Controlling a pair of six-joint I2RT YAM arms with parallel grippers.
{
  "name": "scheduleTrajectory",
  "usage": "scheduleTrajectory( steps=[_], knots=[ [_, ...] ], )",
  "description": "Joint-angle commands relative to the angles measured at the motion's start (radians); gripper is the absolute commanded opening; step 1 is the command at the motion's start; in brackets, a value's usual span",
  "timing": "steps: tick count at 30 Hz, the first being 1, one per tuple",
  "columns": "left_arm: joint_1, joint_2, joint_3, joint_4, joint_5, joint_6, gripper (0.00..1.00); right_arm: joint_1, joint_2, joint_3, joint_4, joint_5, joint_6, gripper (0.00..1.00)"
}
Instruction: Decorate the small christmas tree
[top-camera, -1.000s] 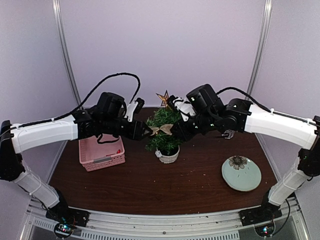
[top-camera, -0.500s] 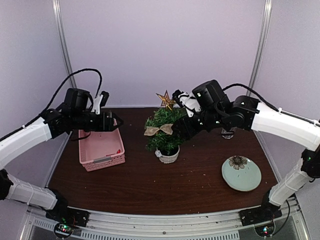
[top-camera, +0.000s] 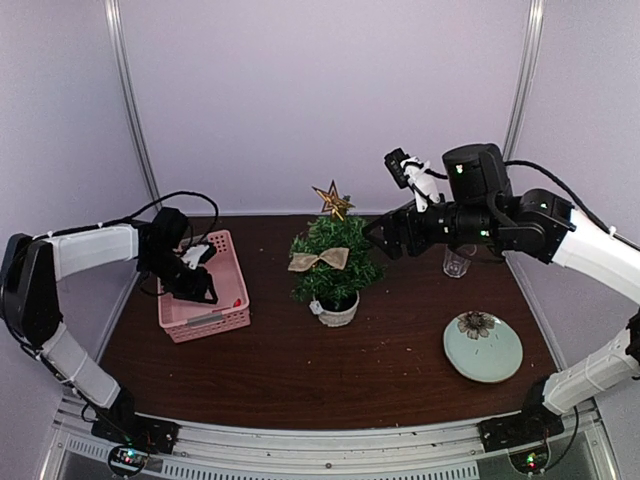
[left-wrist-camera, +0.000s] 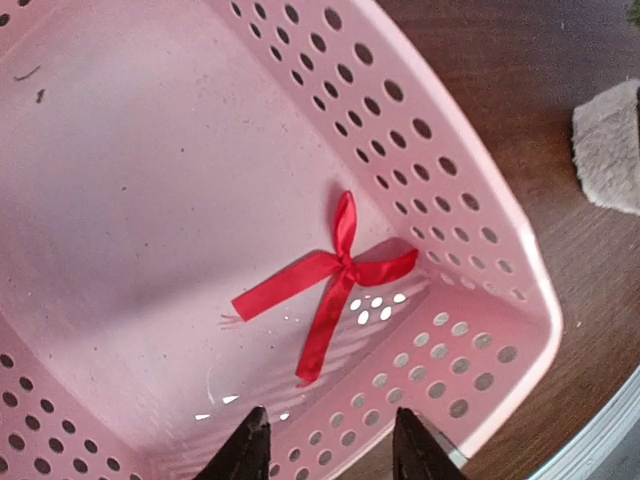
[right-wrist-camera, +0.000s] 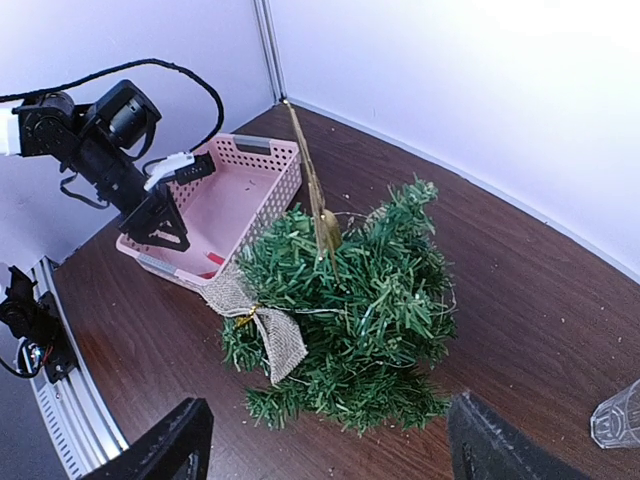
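The small christmas tree stands mid-table in its white pot, with a gold star on top and a burlap bow on its left side. My right gripper hovers just right of the tree, apart from it. It is open wide and empty, and the right wrist view looks down on the tree and bow between the fingers. My left gripper is open and empty. It is lowered into the pink basket, just short of a red ribbon bow on the basket floor.
A clear glass stands behind the right gripper. A pale green plate lies at the front right. The basket's perforated wall rises close around the left fingers. Metal frame poles and a wall stand at the back.
My left arm swung away from the tree and dropped into the basket. My right gripper opened and drew back to the right. The burlap bow stayed on the tree.
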Motion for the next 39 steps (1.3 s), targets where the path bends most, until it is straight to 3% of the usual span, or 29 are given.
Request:
scheduleTrajectory(
  steps=[1, 7, 20, 32, 34, 39],
  knots=[
    [0.001, 0.102, 0.051, 0.007, 0.005, 0.217, 0.4, -0.029, -0.009, -0.013, 0.024, -0.039, 0.024, 0.84],
    [0.001, 0.206, 0.088, 0.037, -0.004, 0.406, 0.4, -0.05, -0.007, -0.016, 0.03, -0.051, 0.041, 0.83],
    [-0.033, 0.293, 0.065, 0.243, -0.029, 0.473, 0.4, -0.063, 0.013, -0.01, 0.037, -0.078, 0.079, 0.83],
    [-0.041, 0.32, 0.006, 0.178, -0.029, 0.512, 0.33, -0.069, 0.021, -0.011, 0.038, -0.071, 0.082, 0.84],
    [-0.041, 0.322, -0.018, 0.178, -0.032, 0.511, 0.28, -0.071, 0.023, -0.013, 0.041, -0.071, 0.082, 0.84],
    [-0.041, 0.309, -0.039, 0.214, -0.035, 0.44, 0.05, -0.072, 0.026, -0.013, 0.041, -0.072, 0.076, 0.84]
  ],
)
